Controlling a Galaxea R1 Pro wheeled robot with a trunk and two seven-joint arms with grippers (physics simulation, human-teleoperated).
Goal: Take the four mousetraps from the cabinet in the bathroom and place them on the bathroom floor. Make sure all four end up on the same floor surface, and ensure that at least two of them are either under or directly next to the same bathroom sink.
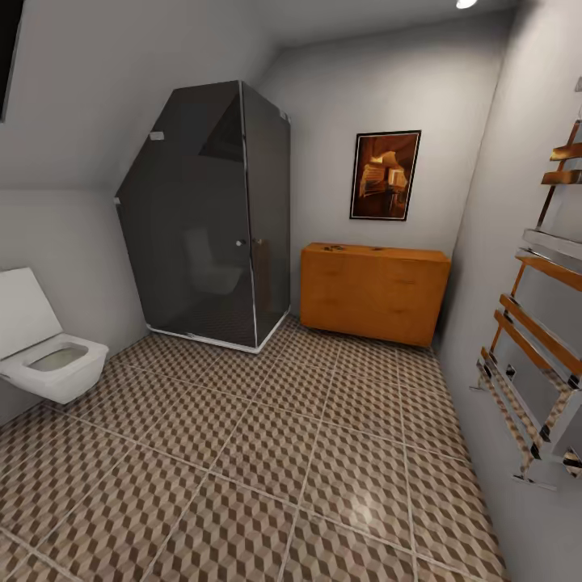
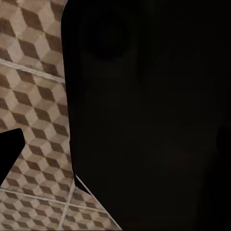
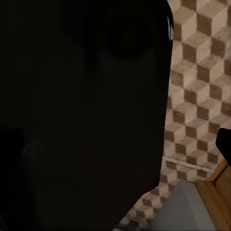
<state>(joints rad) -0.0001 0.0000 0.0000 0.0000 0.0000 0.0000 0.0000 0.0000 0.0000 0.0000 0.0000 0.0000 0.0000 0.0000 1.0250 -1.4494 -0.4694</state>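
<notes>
Orange-brown wood: cabinet (image 1: pixel 374 293) stood against the far wall, low and wide, long axis running along that wall, drawer fronts with thin bar handles facing the room. Carried a few tiny dark specks on its top, likely mousetraps (image 1: pixel 335 247), too small to tell heading or count. Hung above it, a framed picture (image 1: pixel 385 175) in amber tones.

Spread between camera and cabinet, floor (image 1: pixel 267 453) of large square tiles printed with brown, beige and white cubes, pale grout lines, a faint sheen of reflected light. Offered an open path across the tiles to the cabinet.

Stood just beside the cabinet's end, toward the left arm's side, a shower cubicle (image 1: pixel 214 218) of smoked dark glass with a slanted top and a pale base rim. Projected from the wall on that same side, nearer the camera, a white boxy toilet (image 1: pixel 50 356), lid raised. Mounted on the opposite wall, a towel rail (image 1: pixel 537 339) of mirroring chrome bars. Shone at the ceiling, a small round light (image 1: pixel 466 3).

Showed in both wrist views the same cube tiles past a large dark body close to the lens; in the right wrist view also a strip of wooden edge (image 3: pixel 219 192). Could not tell whether either gripper was open or closed.
</notes>
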